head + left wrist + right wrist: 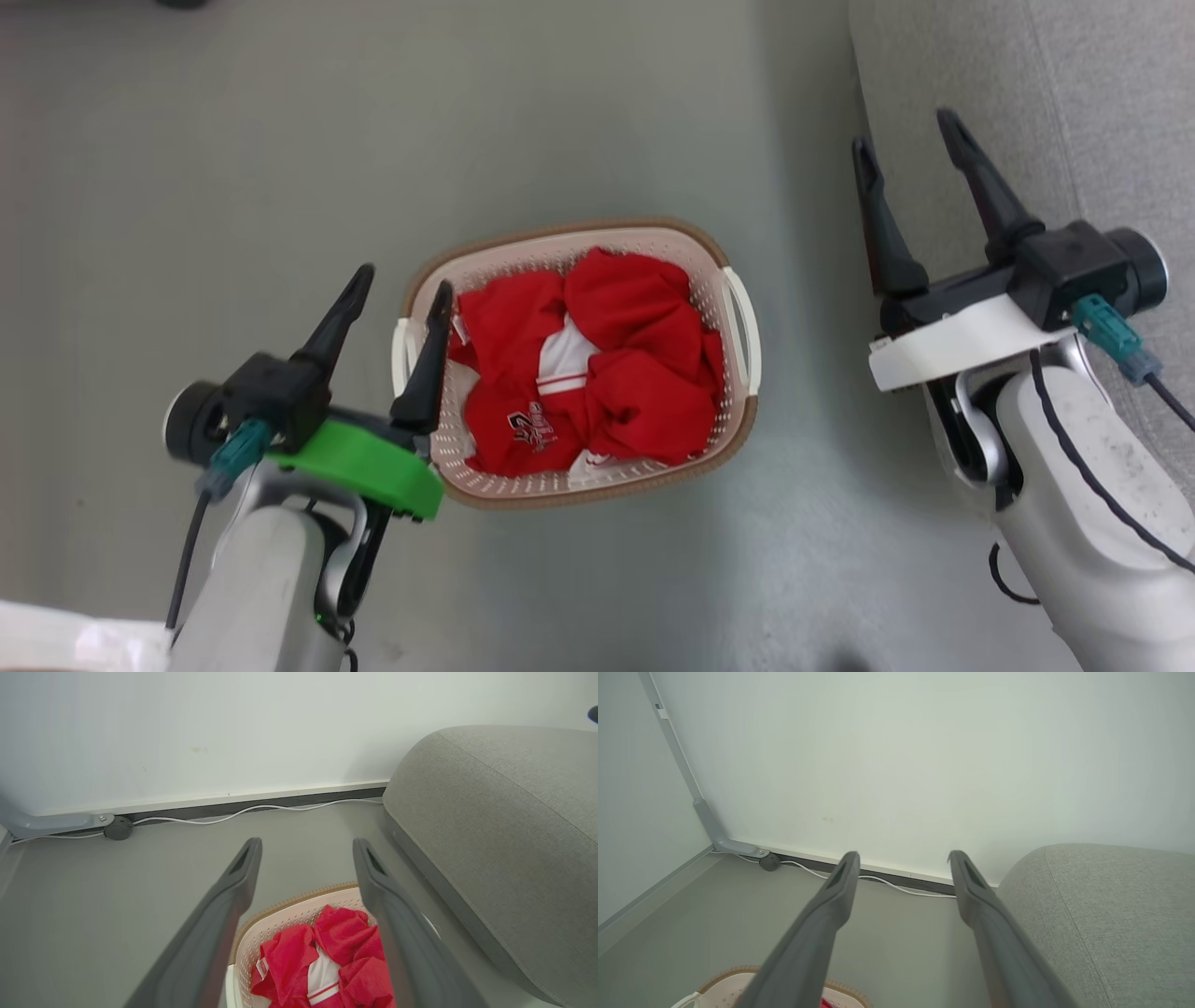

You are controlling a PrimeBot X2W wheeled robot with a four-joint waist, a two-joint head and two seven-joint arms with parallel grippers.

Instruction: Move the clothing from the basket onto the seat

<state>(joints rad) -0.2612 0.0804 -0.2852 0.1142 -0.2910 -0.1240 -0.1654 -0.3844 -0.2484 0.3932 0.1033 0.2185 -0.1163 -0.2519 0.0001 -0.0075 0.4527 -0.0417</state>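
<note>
Head view: cream perforated laundry basket [579, 497] with brown rim stands on the grey floor [233, 140], mid-frame, just left of the sofa's edge with a strip of floor between them. Red clothing [625, 373] is all inside the basket, bunched, filling most of it; a white panel with red stripe shows near the middle and white lettering [530, 427] on the front-left fold. No clothing on the grey fabric sofa [1074, 112], which runs down the right edge of the view.

Left gripper [404, 278], green collar at the wrist, jaws spread wide, nothing between them. Its inner finger overlaps the basket's left rim in the head view; cannot tell if it touches. In the left wrist view the two fingers frame the basket's far end and the clothing lies low between them, apart from both.

Right gripper [902, 129], white collar at the wrist, jaws also spread wide and empty. It sits over the sofa's left edge, well apart from the basket.

Wrist views: white wall [233, 728] at the floor's far edge, a white cable [261, 808] running along its skirting, a dark round foot [118, 828] on a grey metal post [682, 765] at the left corner. Sofa's rounded end has a visible seam.
</note>
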